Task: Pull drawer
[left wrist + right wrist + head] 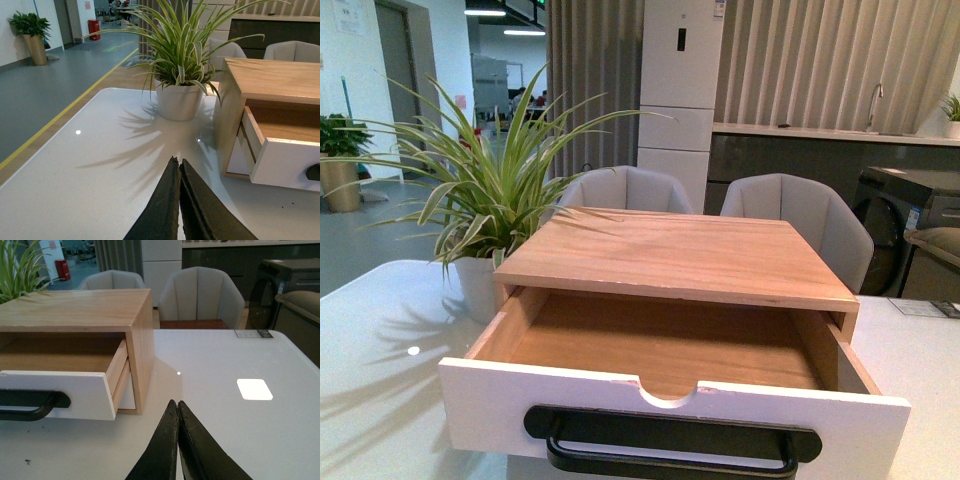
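Observation:
The drawer (490, 410) stands pulled out of its light wood cabinet (680, 255), showing its bare wood inside, a half-round notch in the white front's top edge and a long black bar handle (670, 448). Neither arm shows in the front view. My left gripper (178, 161) is shut and holds nothing, hovering over the white table to the left of the drawer (285, 162). My right gripper (176, 402) is shut too, with nothing in it, over the table to the right of the drawer (55, 392); part of the handle (30, 402) shows there.
A potted spider plant (480, 215) in a white pot stands on the table (380, 340) left of the cabinet. Two grey chairs (800, 215) sit behind the table. A dark appliance (910, 215) stands at the far right.

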Controlling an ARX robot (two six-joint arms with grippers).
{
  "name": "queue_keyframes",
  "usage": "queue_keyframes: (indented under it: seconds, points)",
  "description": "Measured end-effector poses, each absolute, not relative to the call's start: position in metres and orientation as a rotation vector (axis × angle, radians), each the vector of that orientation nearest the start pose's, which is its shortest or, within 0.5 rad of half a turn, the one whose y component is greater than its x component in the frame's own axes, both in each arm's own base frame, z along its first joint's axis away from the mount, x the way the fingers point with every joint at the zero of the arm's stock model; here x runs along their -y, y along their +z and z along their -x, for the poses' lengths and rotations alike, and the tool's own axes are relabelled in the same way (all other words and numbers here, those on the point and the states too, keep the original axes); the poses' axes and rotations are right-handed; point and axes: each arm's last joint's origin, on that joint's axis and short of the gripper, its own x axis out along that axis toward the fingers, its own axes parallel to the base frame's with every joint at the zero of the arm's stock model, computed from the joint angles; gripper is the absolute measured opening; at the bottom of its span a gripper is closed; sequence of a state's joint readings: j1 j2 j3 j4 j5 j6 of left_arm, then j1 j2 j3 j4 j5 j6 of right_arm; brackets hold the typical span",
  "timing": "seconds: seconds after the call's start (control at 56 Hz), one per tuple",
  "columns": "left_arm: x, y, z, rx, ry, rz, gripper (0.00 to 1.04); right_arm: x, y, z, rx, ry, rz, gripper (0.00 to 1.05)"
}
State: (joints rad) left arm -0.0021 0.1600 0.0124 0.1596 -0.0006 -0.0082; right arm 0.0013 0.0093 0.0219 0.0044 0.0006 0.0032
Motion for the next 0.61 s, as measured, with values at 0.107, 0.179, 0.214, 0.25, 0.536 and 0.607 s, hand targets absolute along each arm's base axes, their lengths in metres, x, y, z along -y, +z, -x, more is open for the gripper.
queue_keyframes:
  seconds: [0.107, 0.179, 0.214, 0.25, 0.536, 0.607]
  points:
    - [0.0002, 0.1674, -0.0977, 0.005, -0.002, 0.008, 0.03, -0.0001, 0.1706, -0.0968, 0.017, 0.001, -0.003, 0.02]
    - [0.0002, 0.1676, -0.0973, 0.009, -0.002, 0.008, 0.03, -0.0001, 0.1707, -0.0967, 0.018, 0.001, -0.003, 0.02]
    - [0.0002, 0.1675, -0.0973, 0.008, -0.002, 0.008, 0.03, -0.0001, 0.1707, -0.0967, 0.017, 0.001, -0.003, 0.02]
    - [0.0002, 0.1675, -0.0973, 0.008, -0.002, 0.008, 0.03, -0.0001, 0.1707, -0.0967, 0.017, 0.001, -0.003, 0.02]
    - [0.0002, 0.1675, -0.0973, 0.008, -0.002, 0.008, 0.42, -0.0001, 0.1707, -0.0967, 0.017, 0.001, -0.003, 0.36]
    - [0.0002, 0.1675, -0.0973, 0.008, -0.002, 0.008, 0.54, -0.0001, 0.1707, -0.0967, 0.017, 0.001, -0.003, 0.49]
